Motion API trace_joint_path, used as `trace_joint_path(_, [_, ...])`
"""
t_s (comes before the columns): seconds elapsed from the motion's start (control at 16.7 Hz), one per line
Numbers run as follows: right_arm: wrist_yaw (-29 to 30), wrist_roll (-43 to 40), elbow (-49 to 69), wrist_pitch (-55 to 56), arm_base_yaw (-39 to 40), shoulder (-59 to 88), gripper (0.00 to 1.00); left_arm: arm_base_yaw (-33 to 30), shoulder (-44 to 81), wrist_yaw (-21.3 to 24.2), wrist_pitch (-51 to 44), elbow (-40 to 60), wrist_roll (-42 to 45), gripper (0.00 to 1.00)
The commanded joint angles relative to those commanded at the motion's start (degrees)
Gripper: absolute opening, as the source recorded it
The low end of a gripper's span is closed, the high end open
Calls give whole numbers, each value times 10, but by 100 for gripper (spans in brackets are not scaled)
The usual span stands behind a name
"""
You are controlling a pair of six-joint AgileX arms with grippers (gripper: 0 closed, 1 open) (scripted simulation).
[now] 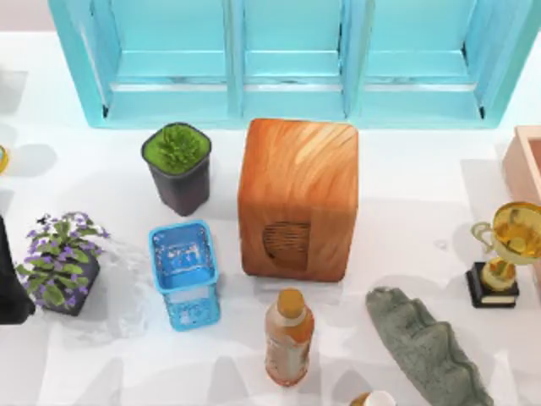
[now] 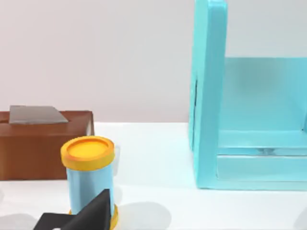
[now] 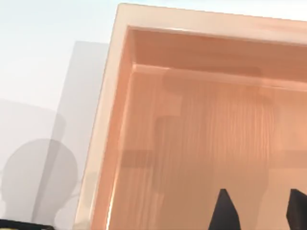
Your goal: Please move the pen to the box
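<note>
The box [image 3: 201, 120] is peach-pink with a darker pink floor, and its inside lies right below my right gripper [image 3: 259, 212]. That gripper is open, its two dark fingertips [image 3: 223, 211] apart with bare box floor between them. In the top view a corner of the box [image 1: 528, 156] shows at the right edge of the table. The pen is out of view. My left arm [image 1: 8, 283] is parked at the table's left edge.
A tall wood-grain block [image 1: 297, 199] stands mid-table before a teal shelf [image 1: 292, 59]. Around it are a green potted plant [image 1: 177, 165], a blue crate [image 1: 184, 272], a purple flower pot [image 1: 59, 262], a bottle [image 1: 288, 337], a grey rock [image 1: 427, 351] and a gold trophy [image 1: 503, 254] beside the box.
</note>
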Motion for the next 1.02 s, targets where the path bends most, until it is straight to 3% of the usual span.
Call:
trace_joint_path(0.66, [0,0,0,0,0,0,98,0,0,0,0,0,0,100])
trace_joint_path(1.02, [0,0,0,0,0,0,100,0,0,0,0,0,0,100])
